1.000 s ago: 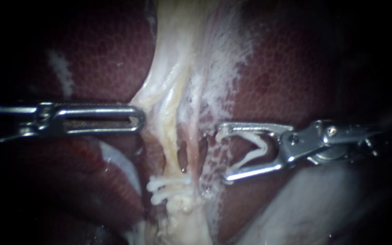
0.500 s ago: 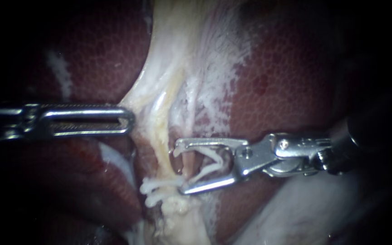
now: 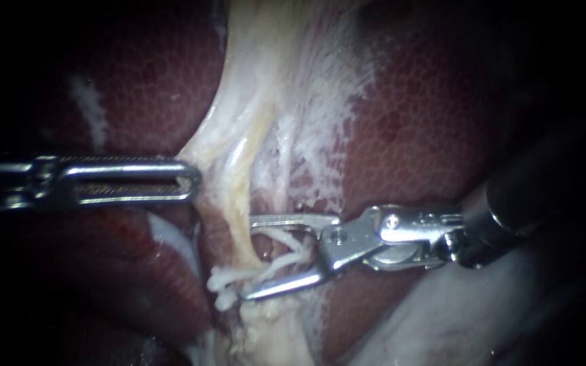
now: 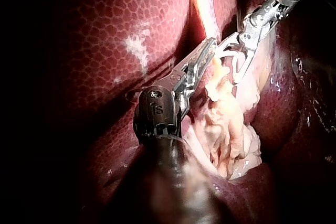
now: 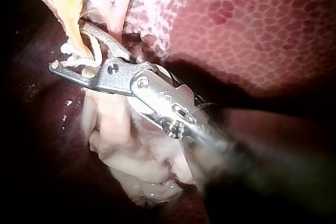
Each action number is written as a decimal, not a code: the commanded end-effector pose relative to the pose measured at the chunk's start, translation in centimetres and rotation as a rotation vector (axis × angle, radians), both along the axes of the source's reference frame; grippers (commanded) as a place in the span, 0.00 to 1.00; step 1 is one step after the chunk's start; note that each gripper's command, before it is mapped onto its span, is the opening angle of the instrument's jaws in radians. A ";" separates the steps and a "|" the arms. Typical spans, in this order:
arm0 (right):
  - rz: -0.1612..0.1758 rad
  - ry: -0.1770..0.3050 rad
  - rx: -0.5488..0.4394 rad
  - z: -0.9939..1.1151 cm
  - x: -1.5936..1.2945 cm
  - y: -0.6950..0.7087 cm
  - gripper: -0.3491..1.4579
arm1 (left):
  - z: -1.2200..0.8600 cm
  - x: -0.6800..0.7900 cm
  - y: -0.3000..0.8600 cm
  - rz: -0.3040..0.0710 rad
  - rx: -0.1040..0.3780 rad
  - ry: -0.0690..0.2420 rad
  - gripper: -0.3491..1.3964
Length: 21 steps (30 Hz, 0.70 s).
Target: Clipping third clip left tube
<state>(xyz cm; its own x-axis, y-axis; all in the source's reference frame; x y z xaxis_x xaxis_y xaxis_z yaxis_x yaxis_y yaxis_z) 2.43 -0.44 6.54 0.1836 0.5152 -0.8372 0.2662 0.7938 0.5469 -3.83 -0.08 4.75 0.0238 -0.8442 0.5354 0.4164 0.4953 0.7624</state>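
Note:
The left tube (image 3: 242, 203) is a yellowish strand that runs down the pale tissue between dark red liver lobes. Two white clips (image 3: 228, 278) sit shut across its lower end. My right instrument (image 3: 247, 257) comes in from the right with its jaws wide apart. They carry an open white clip (image 3: 286, 247) and straddle the tube just above the two clips. The right wrist view shows the same jaws (image 5: 68, 45) on either side of the strand. My left instrument (image 3: 197, 179) lies level, its slotted jaws shut on the pale tissue's left edge (image 4: 210, 45).
Liver (image 3: 408, 122) fills both sides of the view. A pale smooth mass (image 3: 456, 318) lies under my right instrument's shaft. Frayed white tissue (image 3: 320, 135) spreads to the right of the tube. Crumpled pale tissue (image 4: 226, 129) lies beside my left instrument's jaws.
My right instrument has moved left and slightly down, bringing its open clip from beside the tissue to around the tube. My left instrument has pulled the tissue edge a little to the left.

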 end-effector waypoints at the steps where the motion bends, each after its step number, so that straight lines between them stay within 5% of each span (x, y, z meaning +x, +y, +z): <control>1: -0.004 0.001 0.005 -0.02 0.02 -0.01 0.52 | 0.00 0.00 0.00 0.000 0.000 0.000 0.00; 11: -0.047 0.019 0.049 -0.14 0.11 -0.11 0.52 | 0.00 0.00 0.00 0.000 0.000 0.000 0.00; 21: -0.040 0.017 0.056 -0.10 0.16 0.06 0.50 | 0.01 0.00 0.00 0.000 0.000 0.000 0.00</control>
